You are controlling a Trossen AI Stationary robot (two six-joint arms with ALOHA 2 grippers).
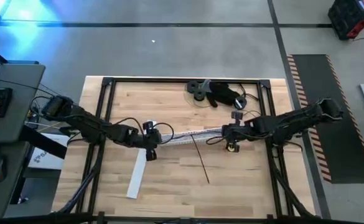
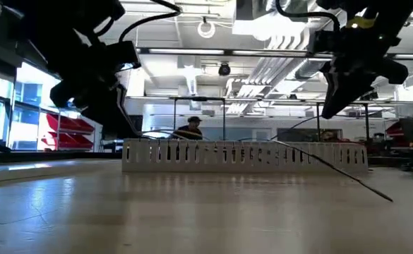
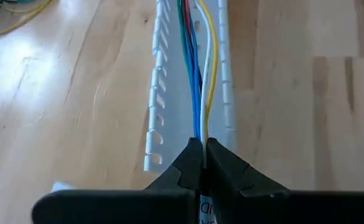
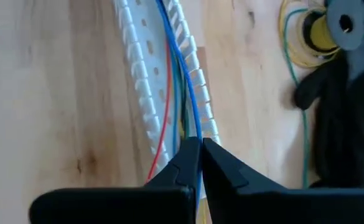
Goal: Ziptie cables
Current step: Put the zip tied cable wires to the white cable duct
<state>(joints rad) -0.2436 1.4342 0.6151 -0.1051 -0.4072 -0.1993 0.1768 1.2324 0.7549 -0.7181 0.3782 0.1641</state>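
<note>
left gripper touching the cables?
Touching. The left wrist view shows the left gripper shut on the cables, which run out from between its fingertips along the white slotted rail.

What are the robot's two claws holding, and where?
Both pinch the cables lying in the white rail: left gripper at one end, right gripper at the other.

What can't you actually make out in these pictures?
- Cables: in both wrist views, each hand's own fingers hide where they are pinched.
- Ziptie: the thin dark strip is too small in the high view to identify.
- Black heap: too small to name.
</note>
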